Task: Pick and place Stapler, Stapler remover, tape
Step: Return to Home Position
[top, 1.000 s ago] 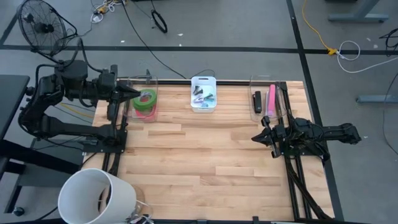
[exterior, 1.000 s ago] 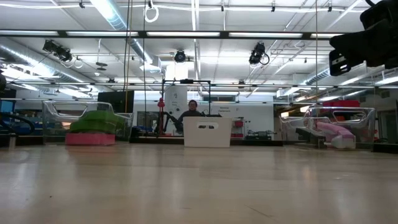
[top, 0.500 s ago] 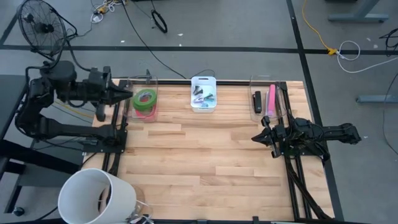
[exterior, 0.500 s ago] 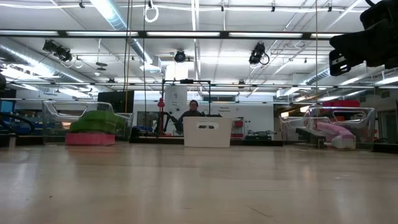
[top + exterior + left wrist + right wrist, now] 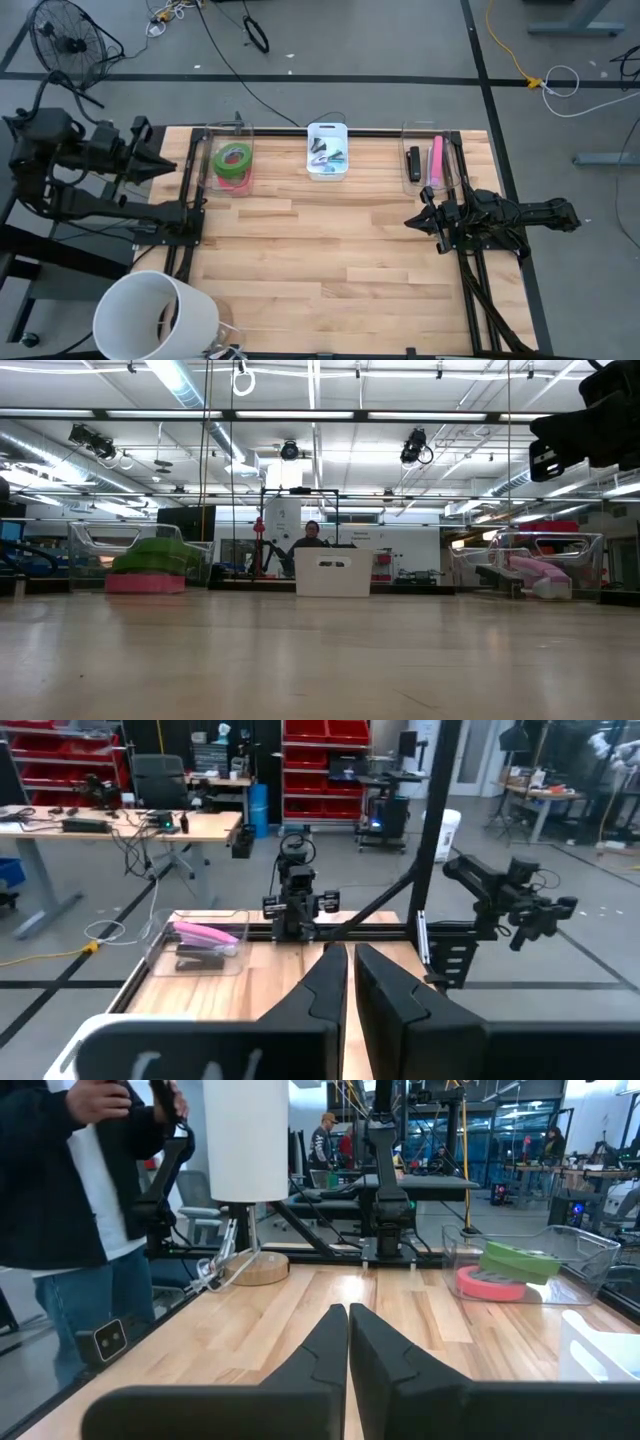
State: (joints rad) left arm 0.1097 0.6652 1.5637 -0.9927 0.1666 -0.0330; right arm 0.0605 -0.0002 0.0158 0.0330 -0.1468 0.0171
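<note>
**Both grippers clenched empty; tape in the left clear bin**

From above, your left gripper (image 5: 170, 166) hung at the table's left edge, fingers pressed together on nothing. It was near the left clear bin (image 5: 228, 132), where the tape (image 5: 235, 162) lay stacked, green over red-pink. Your right gripper (image 5: 412, 220) sat at the right edge, likewise clenched and empty. The right clear bin (image 5: 425, 130) held a black stapler (image 5: 414, 163) and a pink stapler (image 5: 436, 162). The white bin (image 5: 328, 125), between the clear bins, held staple removers (image 5: 328, 153).

At table height, the tape showed far left and the white bin at centre.

Your left wrist camera showed closed fingers facing the right arm.

Your right wrist camera showed closed fingers, with the tape ahead in its bin.
</note>
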